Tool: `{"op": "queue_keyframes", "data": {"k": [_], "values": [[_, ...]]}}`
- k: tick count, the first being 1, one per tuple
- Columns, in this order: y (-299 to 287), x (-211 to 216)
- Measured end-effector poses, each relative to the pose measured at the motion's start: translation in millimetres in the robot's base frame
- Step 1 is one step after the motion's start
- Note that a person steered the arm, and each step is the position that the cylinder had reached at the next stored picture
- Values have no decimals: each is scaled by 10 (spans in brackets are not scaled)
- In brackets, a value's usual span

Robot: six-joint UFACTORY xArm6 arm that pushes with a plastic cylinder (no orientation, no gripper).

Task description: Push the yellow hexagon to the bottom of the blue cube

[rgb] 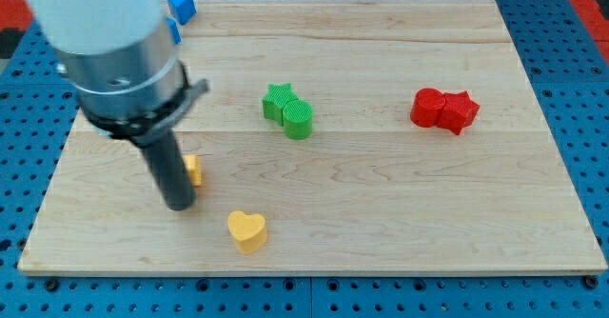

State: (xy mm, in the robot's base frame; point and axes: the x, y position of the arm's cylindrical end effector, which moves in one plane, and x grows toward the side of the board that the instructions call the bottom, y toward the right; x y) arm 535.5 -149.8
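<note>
My tip (180,205) rests on the wooden board (381,204) at the view's lower left. The yellow hexagon (194,170) is mostly hidden behind the rod; only its right edge shows, touching the rod just above the tip. The blue cube (181,6) sits at the board's top left corner, partly hidden by the arm's body. A second blue piece (174,30) shows just above it beside the arm.
A yellow heart (247,230) lies below and right of my tip. A green star (279,100) touches a green rounded block (299,120) near the centre. Two red blocks (443,109) sit together at the view's right. A blue pegboard surrounds the board.
</note>
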Motion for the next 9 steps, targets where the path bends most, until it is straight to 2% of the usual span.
{"op": "queue_keyframes", "data": {"k": [1, 2, 3, 4, 5, 6, 8, 9], "values": [[-76, -169], [448, -120], [309, -462], [-576, -637], [-573, -539], [-1050, -450], [-568, -745], [-870, -974]]}}
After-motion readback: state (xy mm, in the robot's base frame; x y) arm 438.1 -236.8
